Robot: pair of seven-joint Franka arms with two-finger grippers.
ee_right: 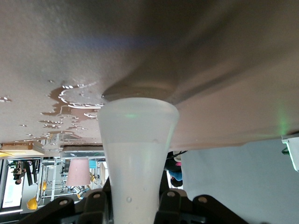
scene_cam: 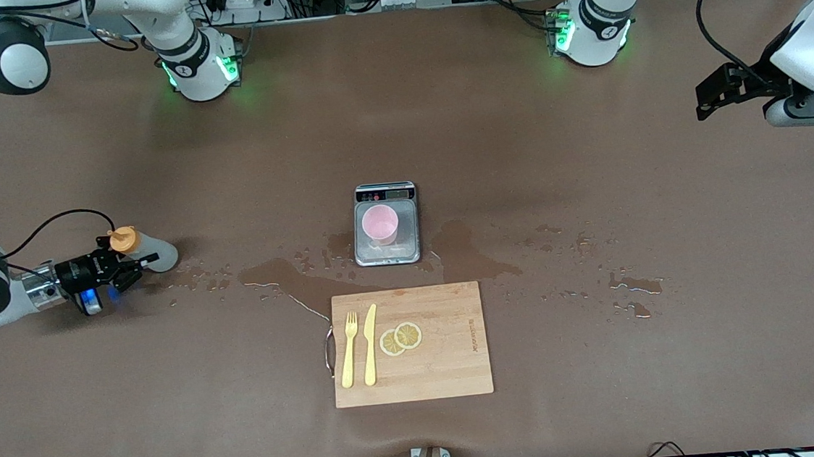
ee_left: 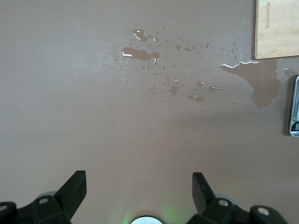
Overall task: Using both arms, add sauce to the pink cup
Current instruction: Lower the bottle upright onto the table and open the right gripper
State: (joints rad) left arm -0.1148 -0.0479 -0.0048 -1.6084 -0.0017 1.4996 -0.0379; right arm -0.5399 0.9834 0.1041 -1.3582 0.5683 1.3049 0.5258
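Right end effector (scene_cam: pixel 135 268): at the right arm's end of the brown matte counter (scene_cam: pixel 593 192), fingers pinching the translucent whitish squeeze bottle with orange nozzle cap (scene_cam: pixel 143 249); open counter all around. Small pale-pink tapered plastic cup (scene_cam: pixel 380 224): well apart from it toward the counter's middle, on the grey scale (scene_cam: pixel 386 224). Left end effector (scene_cam: pixel 719 91): waiting, fingers spread, over bare counter at the left arm's end.

Even overhead light is spread across the brown table (scene_cam: pixel 609 401), and soft shadows are cast under both arms. White glints are caught on the spilled puddles (ee_left: pixel 140 53). The sauce bottle (ee_right: pixel 138 158) is rendered blurred in the right wrist view.
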